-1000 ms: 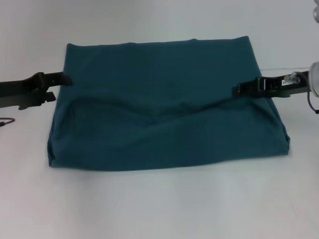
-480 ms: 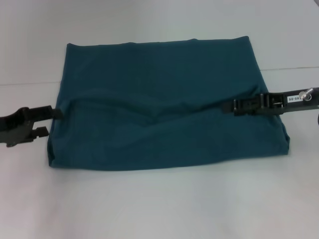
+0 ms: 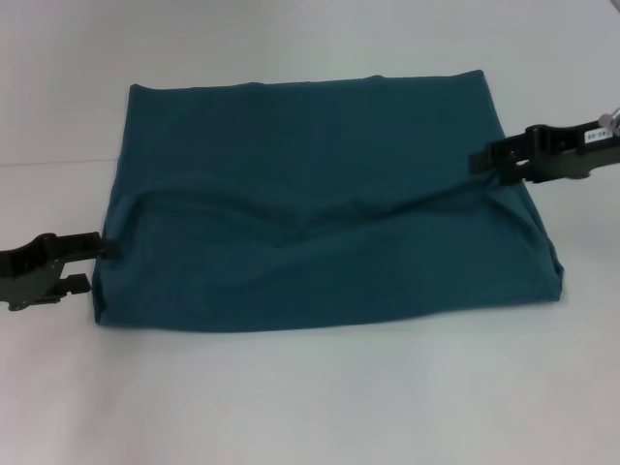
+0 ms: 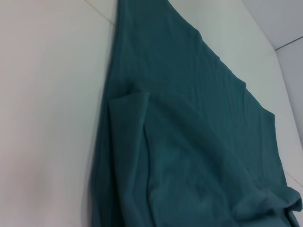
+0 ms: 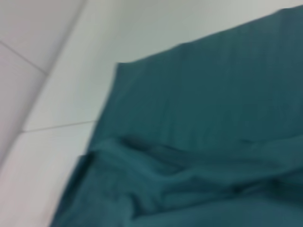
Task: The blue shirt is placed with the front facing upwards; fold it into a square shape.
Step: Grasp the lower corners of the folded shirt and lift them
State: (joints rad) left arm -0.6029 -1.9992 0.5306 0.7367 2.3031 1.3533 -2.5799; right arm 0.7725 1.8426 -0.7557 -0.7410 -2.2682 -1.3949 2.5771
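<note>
Lying: the blue shirt (image 3: pixel 320 208), folded into a rough rectangle, spreading flat across the middle of the white table (image 3: pixel 310 397), plain teal side up.
Showing on shirt: a folded-over layer covering the near half, its upper edge sagging in a shallow V with creases running toward both sides; no lettering in sight.
Hovering, left: left gripper (image 3: pixel 102 247), black, at the shirt's left edge, fingertips touching or just beside the cloth; open.
Hovering, right: right gripper (image 3: pixel 484 160), black, at the shirt's right edge near the crease end, tip over the cloth; whether open or closed impossible to tell.
Appearing in wrist views: only teal cloth and table, no fingers.
</note>
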